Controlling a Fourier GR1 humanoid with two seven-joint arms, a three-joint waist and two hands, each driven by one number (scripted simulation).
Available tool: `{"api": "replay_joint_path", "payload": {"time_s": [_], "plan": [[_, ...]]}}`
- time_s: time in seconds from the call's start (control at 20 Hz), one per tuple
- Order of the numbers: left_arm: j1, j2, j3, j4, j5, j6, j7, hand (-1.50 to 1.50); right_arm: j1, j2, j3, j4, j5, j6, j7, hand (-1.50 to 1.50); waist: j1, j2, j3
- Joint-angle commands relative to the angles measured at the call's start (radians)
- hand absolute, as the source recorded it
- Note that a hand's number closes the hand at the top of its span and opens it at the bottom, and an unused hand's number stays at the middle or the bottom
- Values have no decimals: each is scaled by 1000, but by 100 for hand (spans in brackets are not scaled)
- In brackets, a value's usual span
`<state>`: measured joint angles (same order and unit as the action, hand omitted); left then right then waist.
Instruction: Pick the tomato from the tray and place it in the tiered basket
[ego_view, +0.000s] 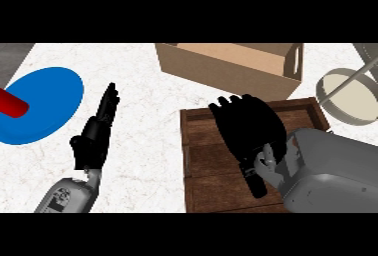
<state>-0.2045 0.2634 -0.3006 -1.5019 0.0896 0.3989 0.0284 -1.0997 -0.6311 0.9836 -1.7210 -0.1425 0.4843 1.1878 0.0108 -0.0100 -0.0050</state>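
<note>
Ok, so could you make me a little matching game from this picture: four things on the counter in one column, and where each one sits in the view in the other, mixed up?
Things:
1. blue plate
2. cardboard box
3. wooden tray
4. tiered basket

Places:
A. top right corner of the view
B. partly under the right robot hand
C. left edge of the view
D. top middle of the view

Pairs: 1-C, 2-D, 3-B, 4-A.
</note>
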Motion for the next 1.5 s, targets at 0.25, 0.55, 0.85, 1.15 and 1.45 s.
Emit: {"api": "replay_joint_path", "payload": {"time_s": [0.25,0.55,0.85,1.15,1.45], "plan": [[-8,3,30,-7,1,-2,5,0,-100,51,87,35,-33,90,274,-150,-19,-3,2],[31,13,27,-19,-1,-27,-22,0,-93,29,137,68,-14,104,230,-150,-15,0,3],[-14,-11,22,-15,-17,-20,24,0,-139,58,183,89,-3,166,163,-150,-17,3,4],[19,-43,14,-25,-33,9,16,0,-92,11,229,104,118,117,122,-150,-22,2,5],[5,-36,28,2,-44,-9,3,0,-68,22,193,147,146,117,140,-150,-23,4,4]]}}
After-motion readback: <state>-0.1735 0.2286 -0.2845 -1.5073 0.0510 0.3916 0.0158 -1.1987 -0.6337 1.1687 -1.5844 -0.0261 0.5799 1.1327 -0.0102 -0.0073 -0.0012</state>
